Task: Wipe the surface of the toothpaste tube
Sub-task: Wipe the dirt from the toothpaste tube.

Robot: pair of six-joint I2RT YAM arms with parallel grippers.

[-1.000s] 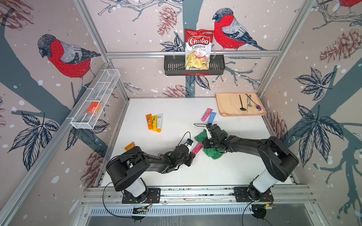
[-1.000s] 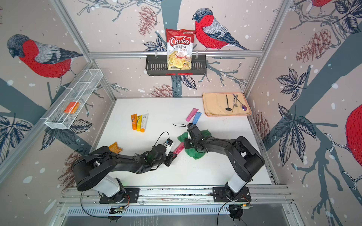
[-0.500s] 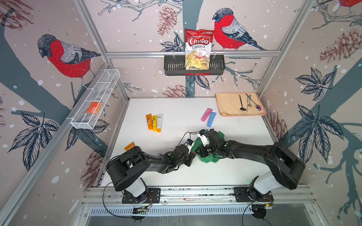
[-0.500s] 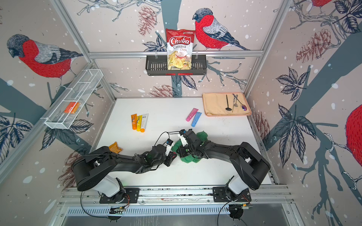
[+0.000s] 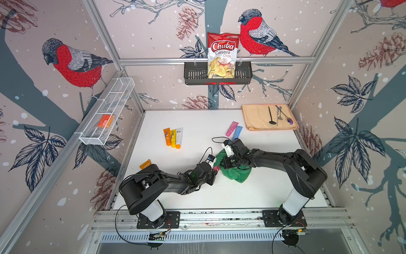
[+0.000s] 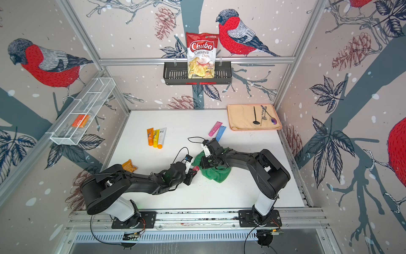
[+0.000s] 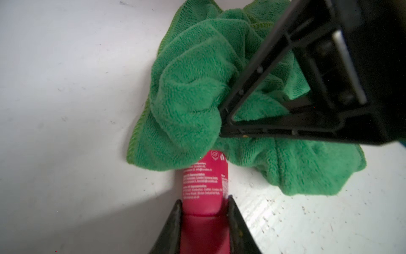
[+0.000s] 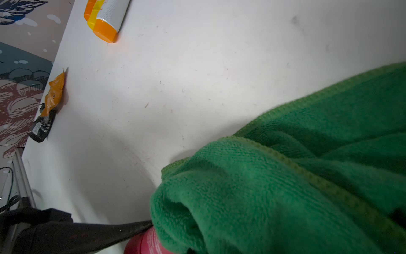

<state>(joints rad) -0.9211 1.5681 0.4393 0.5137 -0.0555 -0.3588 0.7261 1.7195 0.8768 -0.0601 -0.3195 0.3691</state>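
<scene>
Just below centre in a top view, the left hand [image 5: 214, 173] clenched one end of the pink toothpaste tube [image 5: 216, 168] on the counter [image 5: 263, 193]; its other end lay under the green cloth [image 5: 236, 174], pinched tight by the right hand [image 5: 226, 164].

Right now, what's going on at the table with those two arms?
The left gripper is clamped on one end of a pink toothpaste tube, held low over the white table. The right gripper is shut on a bunched green cloth and has it draped over the tube's other end, so this looks like mid-wipe. Only the stretch of tube nearest the left gripper shows; the rest is under the cloth.
</scene>
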